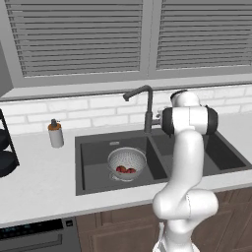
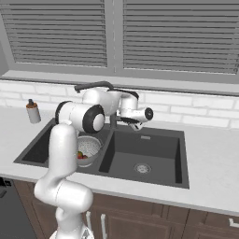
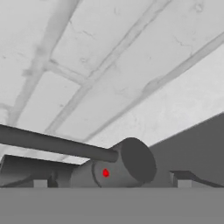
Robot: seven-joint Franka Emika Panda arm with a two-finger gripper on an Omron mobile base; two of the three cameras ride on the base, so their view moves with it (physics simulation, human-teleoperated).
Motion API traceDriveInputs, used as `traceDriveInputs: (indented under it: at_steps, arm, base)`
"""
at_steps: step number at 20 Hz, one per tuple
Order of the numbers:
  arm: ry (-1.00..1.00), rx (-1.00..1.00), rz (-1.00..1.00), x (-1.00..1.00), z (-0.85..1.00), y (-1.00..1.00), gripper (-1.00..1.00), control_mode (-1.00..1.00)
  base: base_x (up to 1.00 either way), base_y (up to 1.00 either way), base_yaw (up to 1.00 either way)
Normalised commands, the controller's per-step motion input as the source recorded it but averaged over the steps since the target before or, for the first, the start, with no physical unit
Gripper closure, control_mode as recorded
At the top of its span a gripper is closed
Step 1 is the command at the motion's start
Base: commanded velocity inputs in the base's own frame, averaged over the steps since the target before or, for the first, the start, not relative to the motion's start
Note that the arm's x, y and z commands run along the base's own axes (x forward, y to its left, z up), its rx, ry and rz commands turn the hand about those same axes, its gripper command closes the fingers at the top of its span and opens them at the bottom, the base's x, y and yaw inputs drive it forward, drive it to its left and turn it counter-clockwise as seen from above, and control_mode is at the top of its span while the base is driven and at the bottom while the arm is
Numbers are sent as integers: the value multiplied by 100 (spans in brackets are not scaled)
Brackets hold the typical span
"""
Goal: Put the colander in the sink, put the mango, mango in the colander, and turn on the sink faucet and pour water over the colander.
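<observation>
The claw (image 2: 135, 125) sits at the base of the sink faucet (image 1: 145, 106), with the lever (image 3: 57, 143) lying across the hand view from 9 o'clock toward centre and the valve body (image 3: 118, 168) right in front of the fingertips (image 3: 40, 183) — placed, I judge, to push the lever and start the water. The tips stand wide apart, nothing between them. The spout hooks toward 9 o'clock over the left basin of the sink (image 1: 93, 152), where the colander (image 1: 127, 162) rests with both mangos (image 1: 125, 170) inside, touching. No stream runs yet. A soap dispenser (image 1: 55, 134) stands on the worktop (image 1: 39, 177) at the sink's 9 o'clock.
</observation>
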Motion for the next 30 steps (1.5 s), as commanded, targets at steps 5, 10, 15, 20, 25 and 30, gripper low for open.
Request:
traceDriveInputs:
  at_steps: [5, 10, 15, 20, 25, 30]
  arm:
    - [0, 2, -1, 24, -8, 1, -100, -100]
    - [0, 2, -5, 25, 0, 1, -100, -100]
    - [0, 1, -7, 22, 0, 0, -100, -100]
    - [0, 0, -10, 15, -2, 6, 100, -100]
    - [0, 2, -12, 12, 0, -7, 100, -100]
    - [0, 7, -12, 1, 0, -53, 100, -100]
  base:
    - [0, 0, 0]
    - [0, 0, 0]
    - [0, 0, 0]
    - [0, 0, 0]
    - [0, 0, 0]
    - [0, 0, 0]
